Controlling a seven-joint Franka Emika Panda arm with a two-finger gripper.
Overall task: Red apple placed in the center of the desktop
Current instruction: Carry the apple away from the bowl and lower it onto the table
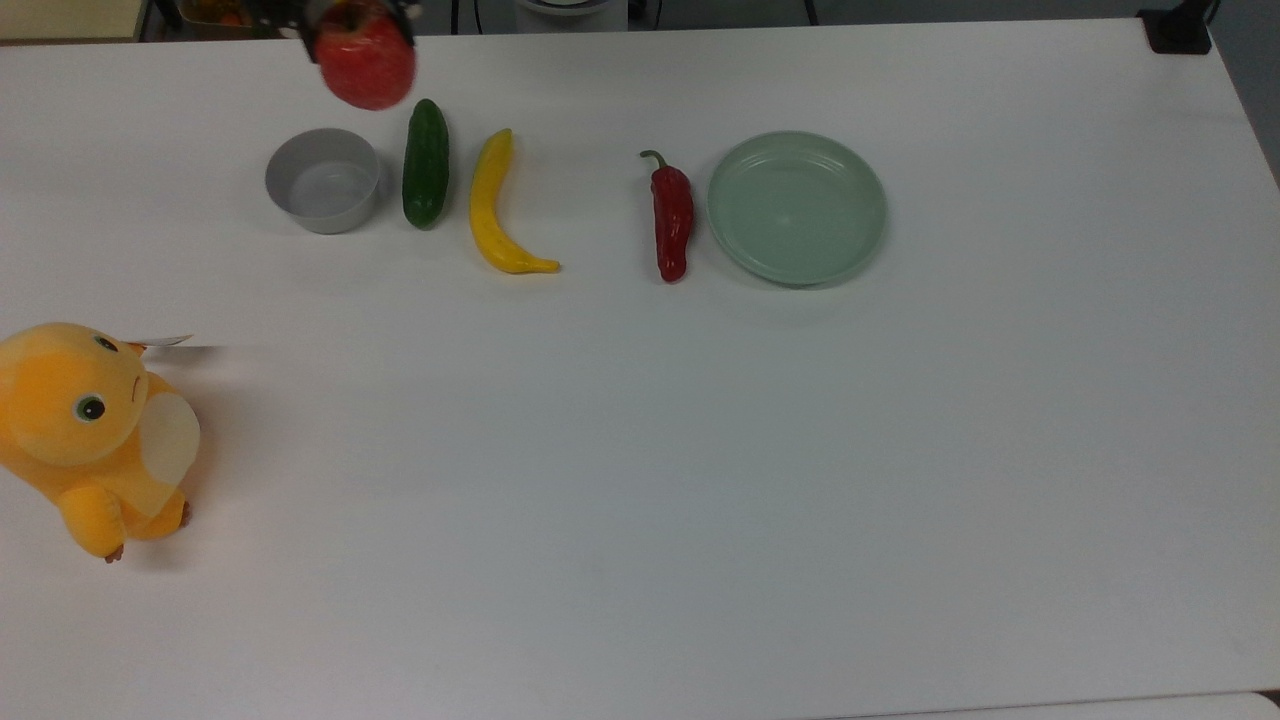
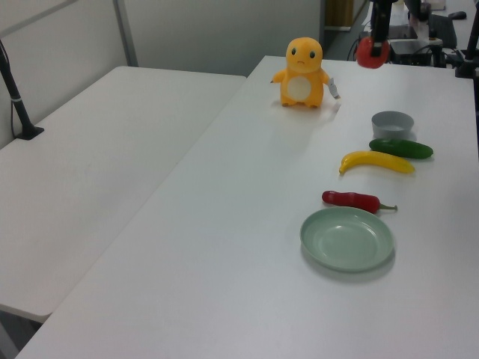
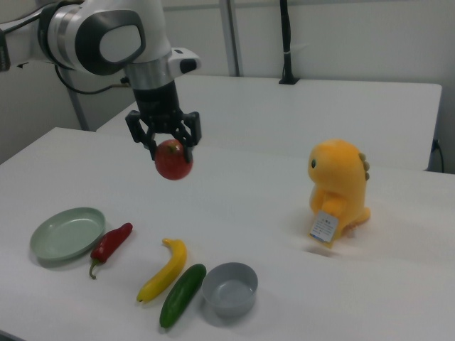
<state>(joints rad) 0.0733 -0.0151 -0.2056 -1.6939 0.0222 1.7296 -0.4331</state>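
Jaws pinch the red apple (image 1: pixel 366 66) at the top view's upper edge, above the counter (image 1: pixel 640 480). Left view: apple (image 2: pixel 372 53) hangs beneath the jaws, grey bowl (image 2: pixel 392 123) lower. Right view: gripper (image 3: pixel 164 144) grips apple (image 3: pixel 173 160) clear of the counter.

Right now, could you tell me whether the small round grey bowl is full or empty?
Empty: the small round grey bowl shows bare inner walls, while the round red apple hangs clamped in the gripper.
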